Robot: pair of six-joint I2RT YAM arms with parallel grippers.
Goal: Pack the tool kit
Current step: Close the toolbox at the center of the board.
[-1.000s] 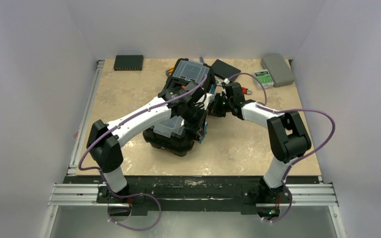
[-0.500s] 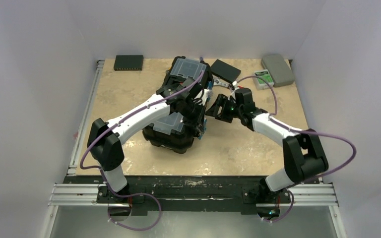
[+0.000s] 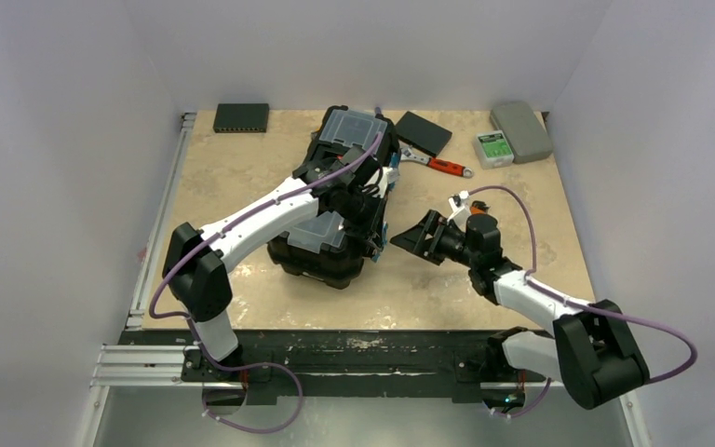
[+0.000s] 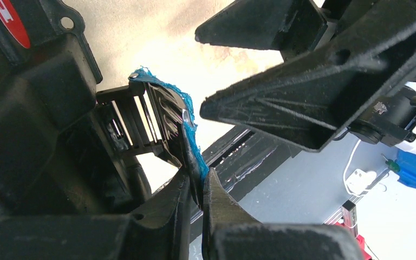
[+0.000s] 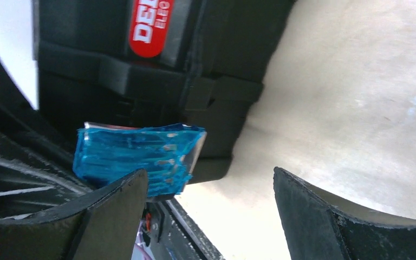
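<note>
Right gripper [image 3: 411,233], jaws spread wide and empty, has backed off the tool kit [image 3: 321,265] toward my side of the table [image 3: 233,177]; a second ago it was shut against the box. Left gripper [image 4: 197,184] pinches the blue-taped latch [image 4: 190,135], so I judge closing unfinished. The kit sits centre-left. A red-handled wrench [image 3: 445,167] lies unpacked to the right of its back end, with open room right and front.

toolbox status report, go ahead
Left gripper shut on blue latch of toolbox. Right gripper open, empty, alongside. Red-handled wrench loose, unpacked. No obstruction seen.
</note>
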